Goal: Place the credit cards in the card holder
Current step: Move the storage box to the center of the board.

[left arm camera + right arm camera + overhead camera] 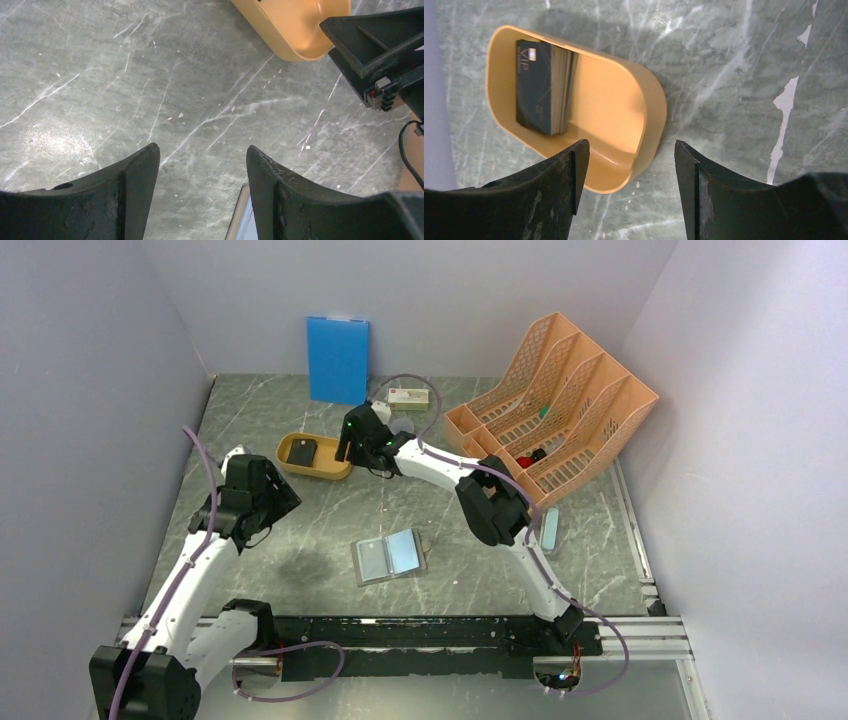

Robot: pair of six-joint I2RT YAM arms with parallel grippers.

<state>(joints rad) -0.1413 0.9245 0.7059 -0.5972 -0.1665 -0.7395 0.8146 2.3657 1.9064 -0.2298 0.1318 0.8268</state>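
Right tool (630,150): black fingers spread, empty, hovering over the 5 o'clock end of the mustard-yellow oval plastic tray (655,120). The stack of thin dark credit cards (536,87) lies fanned at the tray's 10 o'clock end. Left tool (201,150): spread, empty, over the grey marbled bench (100,75). The grey folding card holder (390,556) lies open mid-bench, with the tray at its 11 o'clock. Risks: pinching several cards together; the tray wall blocking a finger; the light tray sliding.
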